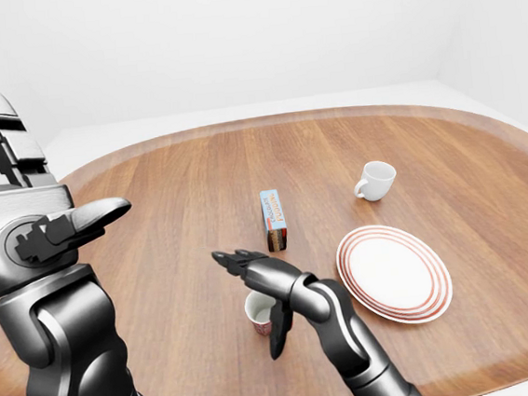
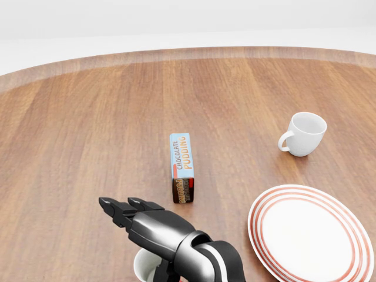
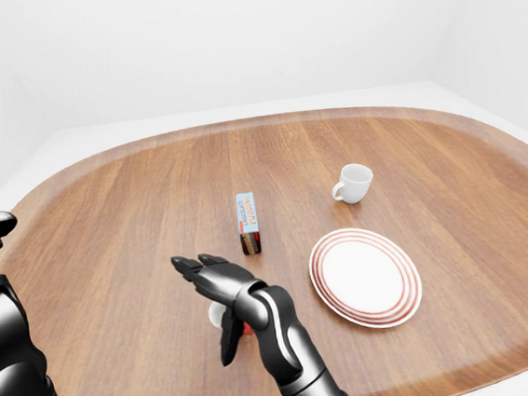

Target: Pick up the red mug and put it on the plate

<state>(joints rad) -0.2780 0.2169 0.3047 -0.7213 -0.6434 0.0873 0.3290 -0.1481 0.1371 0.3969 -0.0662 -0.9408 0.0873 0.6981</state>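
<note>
Fingers [image 1: 242, 260] spread, half-hiding red mug [image 1: 259, 313]

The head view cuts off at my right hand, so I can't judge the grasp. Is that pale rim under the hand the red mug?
Observer: Yes. The left-eye view shows the red mug upright, red outside, under the right hand.
Operator: Have the fingers closed on it?
Observer: No. Two fingers stretch out above it, and one finger hangs down beside it, on the right in that view.
Operator: Where is my left hand?
Observer: The left hand is raised at the left edge of the left-eye view, open and holding nothing.
</note>
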